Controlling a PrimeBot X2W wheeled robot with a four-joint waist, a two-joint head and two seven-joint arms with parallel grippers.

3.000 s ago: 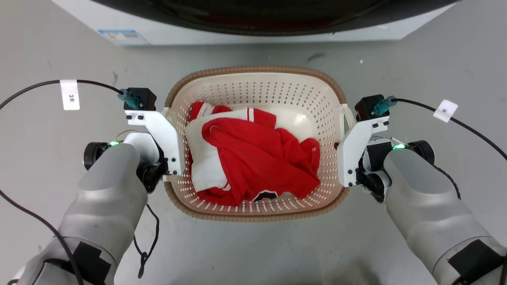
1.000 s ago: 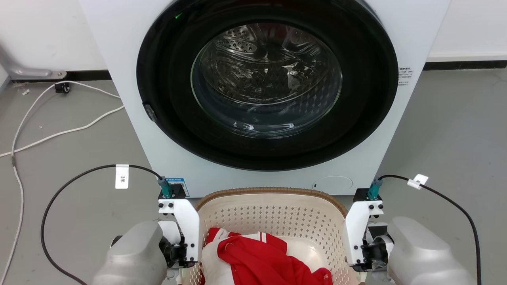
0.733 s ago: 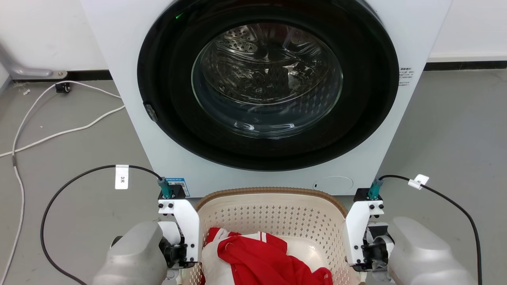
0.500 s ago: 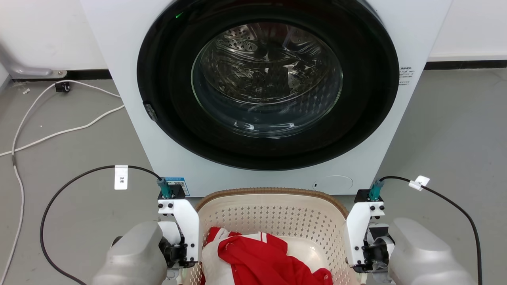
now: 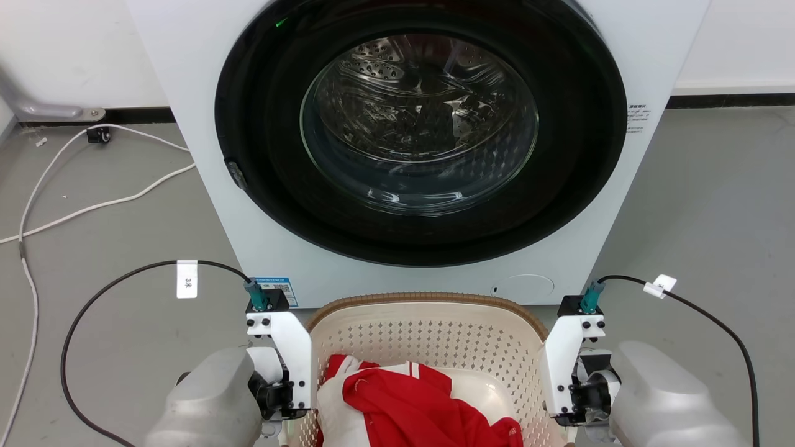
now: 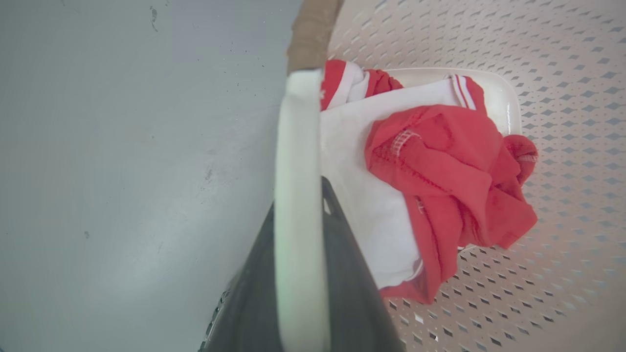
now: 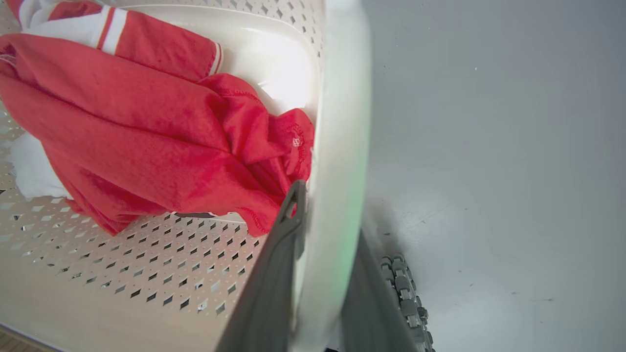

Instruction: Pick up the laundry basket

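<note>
Fingers (image 6: 342, 254) of the left gripper (image 6: 299, 205) are clamped on the white left handle (image 6: 298, 137) of the laundry basket (image 5: 428, 338), and the right gripper (image 7: 332, 215) is clamped likewise on the right handle (image 7: 342, 112). The laundry basket is held between both grippers, just in front of the washing machine (image 5: 180, 93); whether it clears the grey floor (image 5: 714, 217) cannot be told. A red-and-white garment (image 5: 404, 403) lies inside it.

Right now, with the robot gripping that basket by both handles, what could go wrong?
One: the left gripper and right gripper each pinch just a thin white handle; a slip on either side might tip the basket and spill the red and white clothes. Two: the basket's far rim looks close to the washing machine, so swinging forward could bump it.
</note>
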